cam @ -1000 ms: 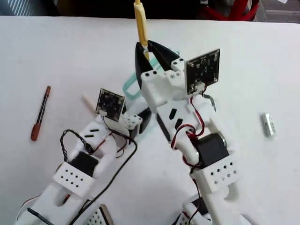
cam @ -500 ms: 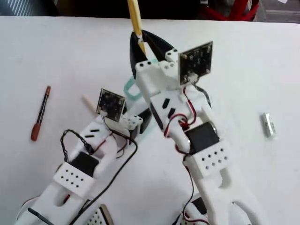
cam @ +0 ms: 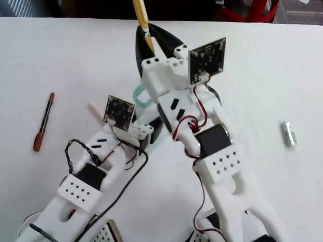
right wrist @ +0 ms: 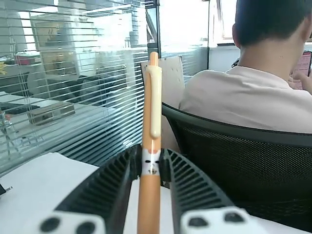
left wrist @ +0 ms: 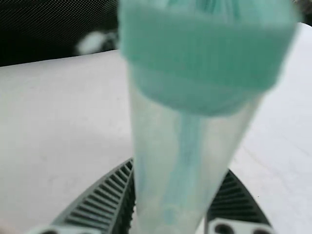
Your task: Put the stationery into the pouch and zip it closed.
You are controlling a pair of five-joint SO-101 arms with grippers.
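Right gripper [right wrist: 151, 168] shut tight on yellow pen [right wrist: 151, 107]; the pen sticks out past the table's [cam: 262, 60] far edge, about mid-width. Left gripper [left wrist: 168, 209] clamped on teal pouch [left wrist: 195, 97] near table centre, partly under the right arm. Red pen [cam: 43, 122] near left edge. 1 small silver item [cam: 288, 134] near right edge.

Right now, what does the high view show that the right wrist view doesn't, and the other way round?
High view adds: a red pen and a small silvery item lying on the white table, and the teal pouch edge beside the arms. Right wrist view adds: window blinds and a mesh chair back behind the table. Shared: the yellow pen clamped in the right claw.
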